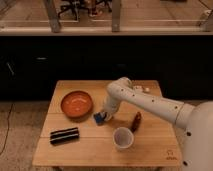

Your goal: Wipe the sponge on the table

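We see the gripper (104,115) low over the middle of the tabletop (90,151), fingers clasped on the blue sponge (99,118), sponge touching the wood just right of the orange bowl (77,104), white cup (122,138) near.
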